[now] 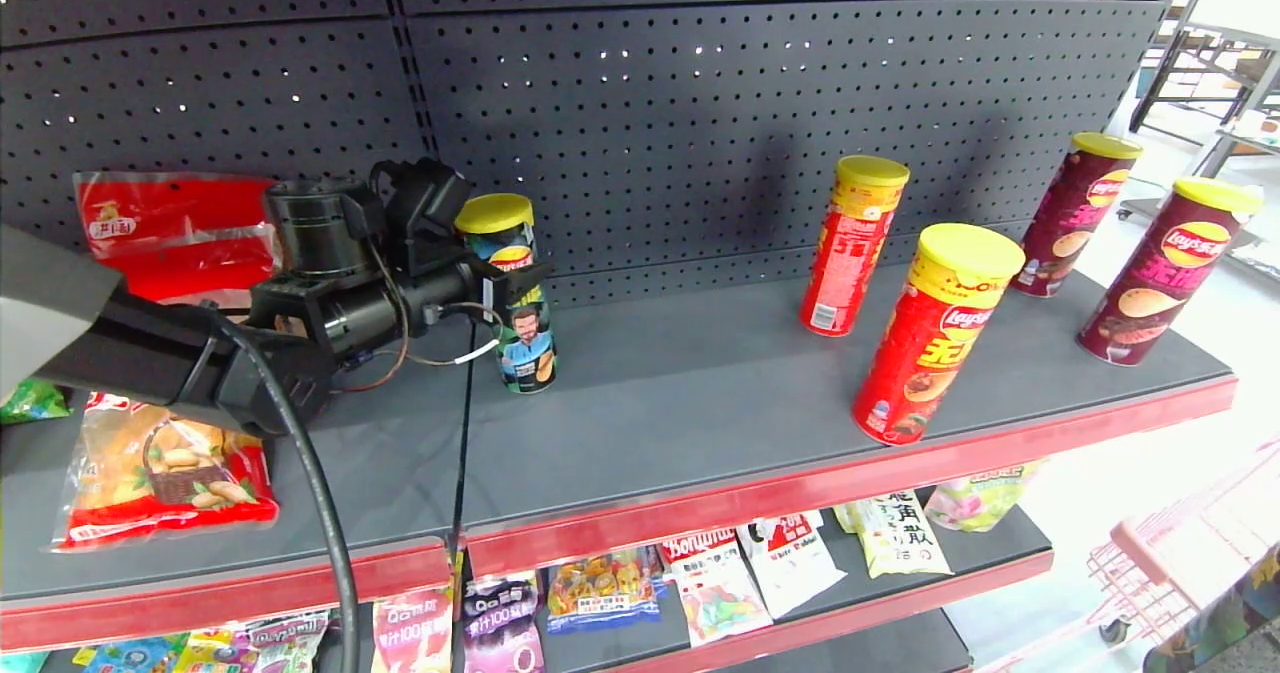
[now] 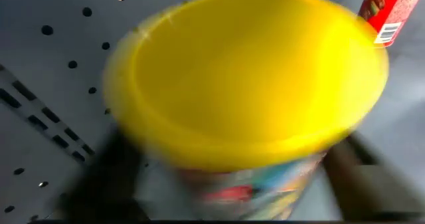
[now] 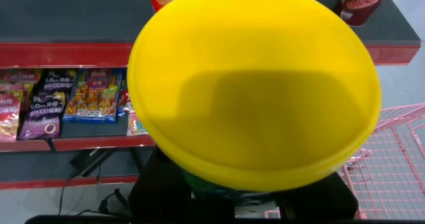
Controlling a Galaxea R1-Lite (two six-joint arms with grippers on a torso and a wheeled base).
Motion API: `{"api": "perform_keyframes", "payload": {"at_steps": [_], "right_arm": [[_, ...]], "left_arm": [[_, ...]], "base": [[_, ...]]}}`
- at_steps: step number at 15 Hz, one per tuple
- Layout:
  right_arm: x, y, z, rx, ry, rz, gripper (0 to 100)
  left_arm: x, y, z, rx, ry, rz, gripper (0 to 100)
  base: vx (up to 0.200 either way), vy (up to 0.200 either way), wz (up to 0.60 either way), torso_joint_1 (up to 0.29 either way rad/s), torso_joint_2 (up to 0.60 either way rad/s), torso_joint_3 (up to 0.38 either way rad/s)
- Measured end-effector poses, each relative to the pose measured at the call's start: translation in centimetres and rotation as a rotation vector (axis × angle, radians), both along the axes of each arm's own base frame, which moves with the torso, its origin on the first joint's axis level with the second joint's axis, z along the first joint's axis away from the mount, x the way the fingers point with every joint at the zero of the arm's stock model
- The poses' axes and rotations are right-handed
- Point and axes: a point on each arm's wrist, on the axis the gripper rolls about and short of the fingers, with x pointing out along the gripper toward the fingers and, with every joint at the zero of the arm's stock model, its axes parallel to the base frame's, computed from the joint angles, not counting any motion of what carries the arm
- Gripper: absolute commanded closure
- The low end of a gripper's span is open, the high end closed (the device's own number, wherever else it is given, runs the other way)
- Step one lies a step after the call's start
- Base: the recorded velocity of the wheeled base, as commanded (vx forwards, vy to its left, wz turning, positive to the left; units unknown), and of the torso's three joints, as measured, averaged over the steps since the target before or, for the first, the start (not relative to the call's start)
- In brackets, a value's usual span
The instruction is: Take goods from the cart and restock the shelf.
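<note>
left gripper (image 1: 508,288) closing around green can (image 1: 525,343); can upright, apparently seated on shelf (image 1: 700,393), far back, well left of red can (image 1: 935,333). right gripper (image 3: 242,201) grasps second can (image 3: 255,84) out in front of the shelf, near cart (image 3: 392,164). risk: a finger dragging on release tips the tall, narrow green can.

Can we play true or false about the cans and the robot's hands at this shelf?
1. The left gripper has a small can between its fingers. True.
2. The cans on the shelf have red lids. False: the lids are yellow.
3. Two red cans stand on the shelf. True.
4. The peanut bag hangs on the back wall. False: it lies on the shelf.
5. The right gripper is empty. False: it holds a yellow-lidded can.
</note>
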Motion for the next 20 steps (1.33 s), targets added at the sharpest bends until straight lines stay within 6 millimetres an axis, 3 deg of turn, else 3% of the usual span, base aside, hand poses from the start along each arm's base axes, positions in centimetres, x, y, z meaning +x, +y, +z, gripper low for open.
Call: {"api": "perform_keyframes", "payload": {"at_steps": [5, 8, 13, 15, 20], "right_arm": [[0.0, 0.0, 0.0, 0.000, -0.001, 0.000, 100], [-0.1, 0.0, 0.0, 0.001, -0.003, -0.001, 100], [0.0, 0.0, 0.0, 0.000, -0.004, 0.000, 100], [0.0, 0.0, 0.0, 0.000, -0.003, 0.000, 100], [0.0, 0.0, 0.0, 0.000, 0.000, 0.000, 100]], "left_arm": [[-1.0, -0.1, 0.0, -0.004, 0.017, -0.028, 100], [-3.5, 0.1, 0.3, -0.026, 0.056, -0.077, 100], [-9.8, 0.2, 1.2, -0.091, 0.116, -0.074, 100], [-11.2, 0.1, 1.1, -0.088, 0.123, -0.089, 100], [-11.7, -0.6, 0.8, -0.098, 0.084, -0.094, 100]], "base": [[0.000, 0.000, 0.00, 0.000, 0.00, 0.000], [0.000, 0.000, 0.00, 0.000, 0.00, 0.000], [0.000, 0.000, 0.00, 0.000, 0.00, 0.000], [0.000, 0.000, 0.00, 0.000, 0.00, 0.000], [0.000, 0.000, 0.00, 0.000, 0.00, 0.000]]}}
